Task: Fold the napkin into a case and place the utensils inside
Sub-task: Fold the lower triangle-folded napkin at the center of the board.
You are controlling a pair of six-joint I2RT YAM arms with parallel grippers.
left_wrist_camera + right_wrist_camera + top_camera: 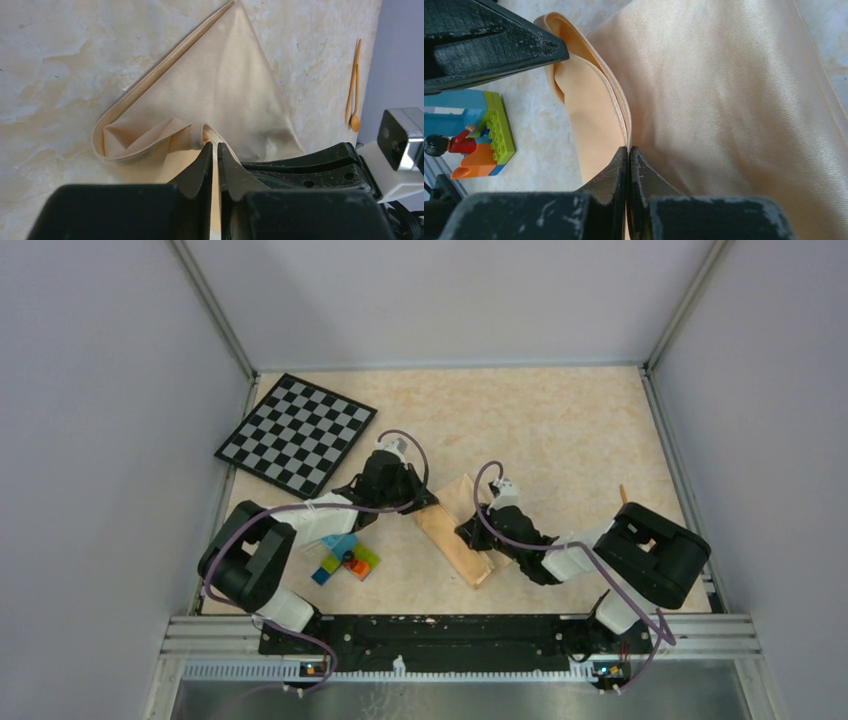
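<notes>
Currently in the fold step, not insertion. Napkin lies mid-surface as a narrow, partly folded strip between the 2 arms. The left wrist view shows a triangular spread with a loose hem curled up at the near end.

Left pincer: jaws almost together with a band of hem between the tips, so it pinches the napkin's near edge. Right pincer: jaws pressed together on a folded edge where 2 layers meet, and the cloth runs right into the tips. The 2 grips sit near each other.

Utensils lie well apart from the cloth, near the surface's right edge, untouched. Bricks sit near the napkin on the left. Board is at back-left.

Judgement: the case is not yet formed and folding is about midway. The next move calls for carrying the pinched edges over together, both pincers level, so the layers stack flat and leave 1 open mouth for the utensils. Risks: the smooth cloth slipping from a tip, or the hem bunching under the fold.
</notes>
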